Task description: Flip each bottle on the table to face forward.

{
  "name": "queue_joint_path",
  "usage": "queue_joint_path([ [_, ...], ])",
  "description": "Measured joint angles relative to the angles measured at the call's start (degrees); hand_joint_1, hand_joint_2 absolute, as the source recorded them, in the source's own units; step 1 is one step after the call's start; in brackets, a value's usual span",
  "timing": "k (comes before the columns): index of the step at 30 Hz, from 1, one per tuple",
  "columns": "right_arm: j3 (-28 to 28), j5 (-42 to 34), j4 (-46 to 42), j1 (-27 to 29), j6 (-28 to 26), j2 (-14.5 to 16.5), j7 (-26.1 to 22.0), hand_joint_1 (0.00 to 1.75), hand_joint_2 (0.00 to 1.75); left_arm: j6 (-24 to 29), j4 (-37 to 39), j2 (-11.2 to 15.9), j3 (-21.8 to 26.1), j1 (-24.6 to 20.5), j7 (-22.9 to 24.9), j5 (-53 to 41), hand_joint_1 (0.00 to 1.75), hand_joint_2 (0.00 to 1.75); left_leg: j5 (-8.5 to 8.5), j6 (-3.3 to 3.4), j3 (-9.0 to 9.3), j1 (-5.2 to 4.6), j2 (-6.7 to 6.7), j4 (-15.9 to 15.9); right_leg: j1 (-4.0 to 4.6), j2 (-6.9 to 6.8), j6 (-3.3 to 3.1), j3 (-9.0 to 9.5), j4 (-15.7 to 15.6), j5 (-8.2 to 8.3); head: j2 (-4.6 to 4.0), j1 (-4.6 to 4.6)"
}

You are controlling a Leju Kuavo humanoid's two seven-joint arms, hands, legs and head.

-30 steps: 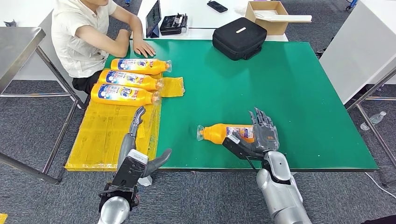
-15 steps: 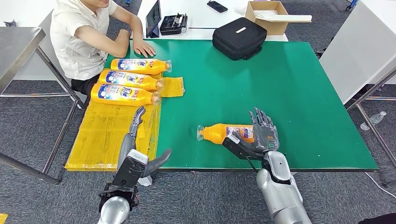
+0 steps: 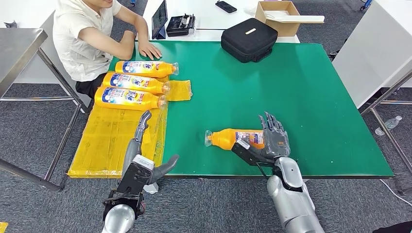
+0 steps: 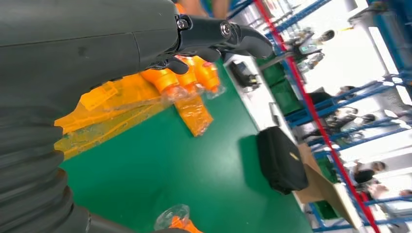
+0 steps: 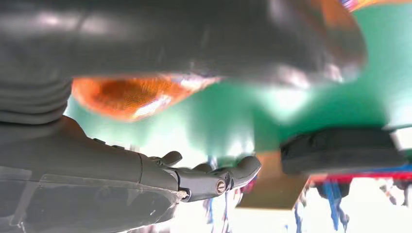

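Observation:
One orange bottle [image 3: 231, 138] lies on its side near the front edge of the green table [image 3: 301, 87], its mouth pointing left. My right hand [image 3: 269, 143] sits at its base end with fingers raised and apart behind it and the thumb in front; no grip is visible. In the right wrist view the bottle [image 5: 131, 94] is a blurred orange shape beside the right hand [image 5: 145, 184]. Three more bottles [image 3: 134, 82] lie label-up at the table's far left. My left hand [image 3: 143, 155] hovers open over the yellow sheet [image 3: 111, 141], holding nothing.
A person [image 3: 87, 39] sits at the table's far left corner with a hand [image 3: 148, 50] resting on the green top near the bottles. A black bag [image 3: 248, 40] stands at the back, with a cardboard box [image 3: 282, 17] behind it. A steel table [image 3: 19, 48] stands to the left.

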Motion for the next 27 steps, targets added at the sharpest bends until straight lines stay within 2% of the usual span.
queue_joint_path([
  [2,0.38,-14.76,-10.96,4.95,7.14,5.00,-2.98,0.00,1.75,0.81,0.29,0.04,1.33,0.64,2.85,1.62,0.00,1.75,-0.08,-0.11,-0.02,0.08,0.06,-0.01,0.08,0.05,-0.03,-0.10,0.03,-0.02,0.00,-0.07],
  [3,1.11,-23.14,-15.99,7.01,9.07,7.33,-3.10,0.00,1.75,1.04,0.56,-0.01,2.09,0.88,3.43,1.90,0.00,1.75,-0.11,-0.16,-0.03,0.11,0.11,-0.01,0.11,0.08,-0.06,-0.19,0.05,-0.04,0.00,-0.17],
  [5,2.58,-36.09,-22.93,9.24,9.41,10.20,-2.16,0.00,1.75,1.26,1.14,-0.11,3.09,1.09,3.32,1.53,0.00,1.75,-0.11,-0.21,-0.03,0.17,0.03,-0.01,0.15,0.00,-0.18,-0.23,0.07,-0.15,0.00,-0.23],
  [6,2.87,-38.83,-25.36,9.82,9.09,10.90,-2.16,0.00,1.75,1.33,1.35,-0.14,3.43,1.13,3.28,1.33,0.00,1.75,-0.10,-0.22,-0.03,0.20,-0.03,-0.01,0.17,-0.07,-0.24,-0.20,0.07,-0.19,0.00,-0.20],
  [12,2.69,-35.82,-32.28,11.14,8.17,13.71,-4.67,0.00,1.75,0.54,2.69,-0.31,4.60,1.11,3.94,0.52,0.00,1.75,-0.13,-0.19,0.05,0.10,0.12,-0.01,0.10,0.00,-0.27,-0.14,0.04,-0.15,0.00,-0.17],
  [27,1.49,-36.24,-34.67,10.50,9.50,15.99,-4.79,0.00,1.75,-0.44,6.49,-0.32,4.48,-0.38,3.03,0.78,0.00,1.75,-0.11,-0.19,0.07,0.11,0.09,0.00,0.11,0.00,-0.26,-0.12,0.06,-0.15,0.00,-0.19],
])
